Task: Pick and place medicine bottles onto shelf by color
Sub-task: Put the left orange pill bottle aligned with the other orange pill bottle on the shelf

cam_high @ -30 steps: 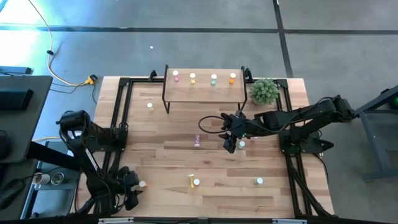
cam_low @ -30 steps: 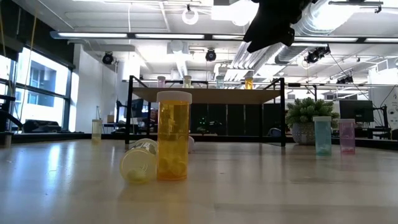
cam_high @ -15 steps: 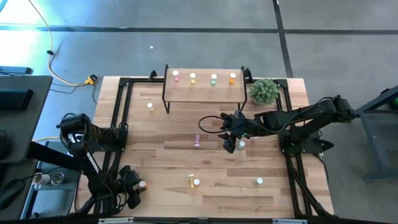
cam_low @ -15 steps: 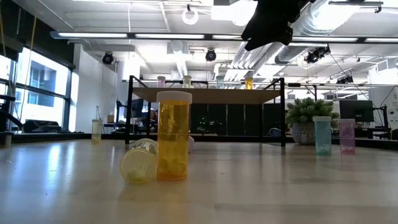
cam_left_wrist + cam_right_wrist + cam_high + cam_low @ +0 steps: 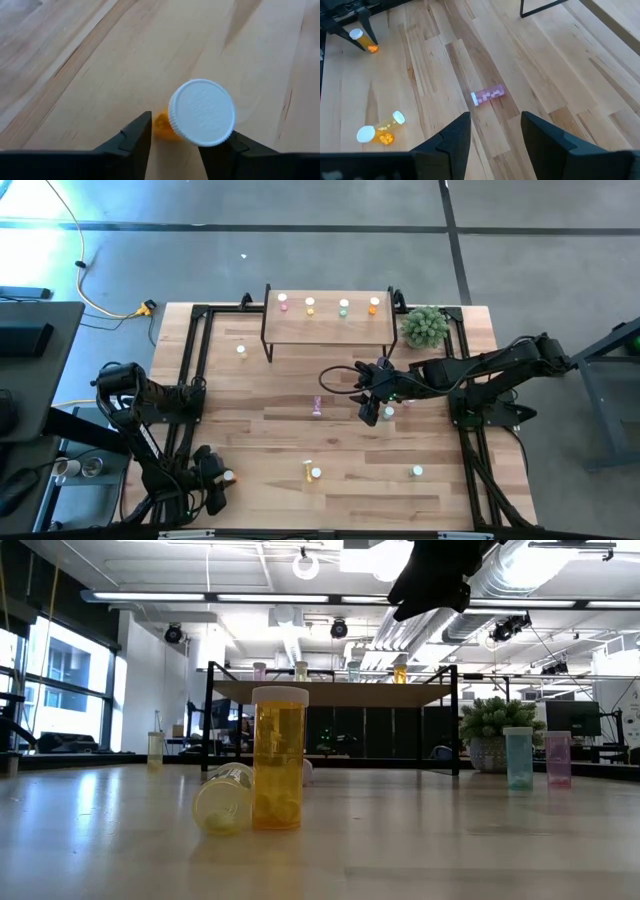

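An orange medicine bottle (image 5: 162, 125) with a white cap (image 5: 201, 112) stands upright on its base near the table's near-left corner (image 5: 228, 476). My left gripper (image 5: 175, 142) is low around it, fingers closed in on both sides. My right gripper (image 5: 372, 408) hangs open above mid-table with nothing between its fingers (image 5: 492, 132), over a pink bottle (image 5: 487, 95) that lies on its side. The shelf (image 5: 328, 325) stands at the far edge with a pink, a yellow, a green and an orange bottle on top. My left gripper pinches the orange bottle's body (image 5: 159, 121) below the cap between its two fingers, slanting down from the table's left side. One finger (image 5: 142, 127) meets the orange wall; the cap hides the other finger's contact. The bottle stands upright with its base on the table.
Loose bottles stand or lie about: a yellow one (image 5: 241, 350) far left, an orange one (image 5: 316, 473) beside a fallen yellow one (image 5: 307, 467) near the front, a green one (image 5: 417, 471) front right, and a green (image 5: 389, 412) and a pink one (image 5: 407, 402) under the right arm. A potted plant (image 5: 426, 327) stands right of the shelf.
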Available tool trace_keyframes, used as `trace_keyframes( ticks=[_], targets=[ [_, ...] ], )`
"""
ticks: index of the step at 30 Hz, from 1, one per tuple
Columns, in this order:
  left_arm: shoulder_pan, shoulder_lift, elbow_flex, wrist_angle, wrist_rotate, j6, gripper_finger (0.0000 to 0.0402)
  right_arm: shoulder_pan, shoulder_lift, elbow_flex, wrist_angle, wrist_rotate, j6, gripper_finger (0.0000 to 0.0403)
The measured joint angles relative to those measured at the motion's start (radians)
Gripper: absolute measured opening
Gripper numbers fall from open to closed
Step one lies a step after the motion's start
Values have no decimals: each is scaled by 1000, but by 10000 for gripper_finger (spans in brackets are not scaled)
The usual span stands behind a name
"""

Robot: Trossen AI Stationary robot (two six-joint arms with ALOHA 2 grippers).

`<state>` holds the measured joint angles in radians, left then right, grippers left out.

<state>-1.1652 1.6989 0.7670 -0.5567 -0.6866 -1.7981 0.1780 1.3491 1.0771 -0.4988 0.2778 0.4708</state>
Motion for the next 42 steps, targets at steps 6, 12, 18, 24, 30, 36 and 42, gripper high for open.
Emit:
trace_keyframes(
  ticks=[6, 12, 18, 24, 30, 36, 42],
  targets=[
    [1, 0, 0, 0, -5, 19, 102, 0, 0, 0, 0, 0, 0, 165],
    [2, 0, 0, 0, -7, 21, 93, 0, 0, 0, 6, 0, 0, 165],
    [42, -4, 8, 4, 12, 45, 94, 0, 0, 0, 84, -1, -1, 165],
    [151, -47, 31, 4, 95, 245, 94, 0, 0, 0, 160, -105, -98, 165],
    [271, -119, 36, 9, 154, 452, 94, 0, 0, 0, 212, -147, -185, 165],
    [386, -204, 36, 45, 185, 670, 94, 2, 0, 0, 244, -148, -207, 166],
    [520, -281, 36, 111, 243, 907, 94, 3, 0, 0, 269, -182, -207, 185]
  ],
)
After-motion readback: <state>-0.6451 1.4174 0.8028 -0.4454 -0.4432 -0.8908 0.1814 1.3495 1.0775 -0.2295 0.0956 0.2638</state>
